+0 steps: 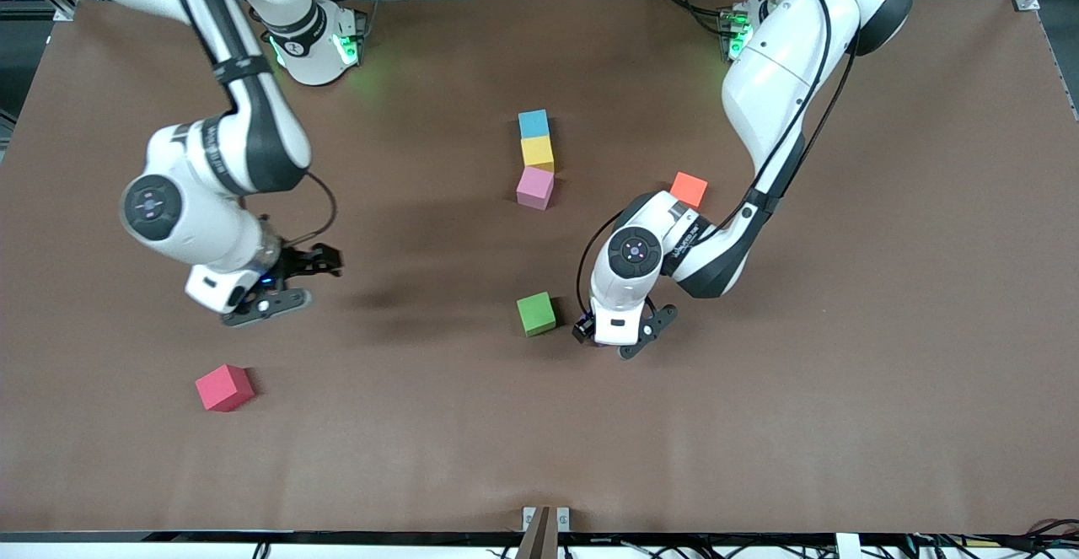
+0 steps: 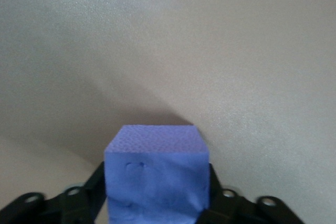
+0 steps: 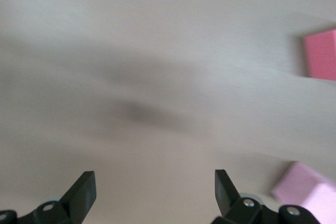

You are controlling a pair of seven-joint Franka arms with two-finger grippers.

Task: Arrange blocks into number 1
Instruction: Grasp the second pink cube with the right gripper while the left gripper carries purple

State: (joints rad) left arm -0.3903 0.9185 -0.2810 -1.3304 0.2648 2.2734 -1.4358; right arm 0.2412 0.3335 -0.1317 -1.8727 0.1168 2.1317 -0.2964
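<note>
Left wrist view: left pincer [image 2: 157, 211] snug around purple block [image 2: 156, 174].

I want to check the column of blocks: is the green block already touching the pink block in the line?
No, the green block sits alone, apart from and nearer the front camera than the pink block that ends the line.

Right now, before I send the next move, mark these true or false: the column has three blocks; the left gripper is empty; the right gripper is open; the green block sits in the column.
1. Three blocks form the column: light blue block, yellow block, pink block. True.
2. The left gripper is empty. False: its fingers flank a purple block.
3. The right gripper is open. True.
4. The green block sits in the column. False: it lies apart, nearer the front camera.
</note>
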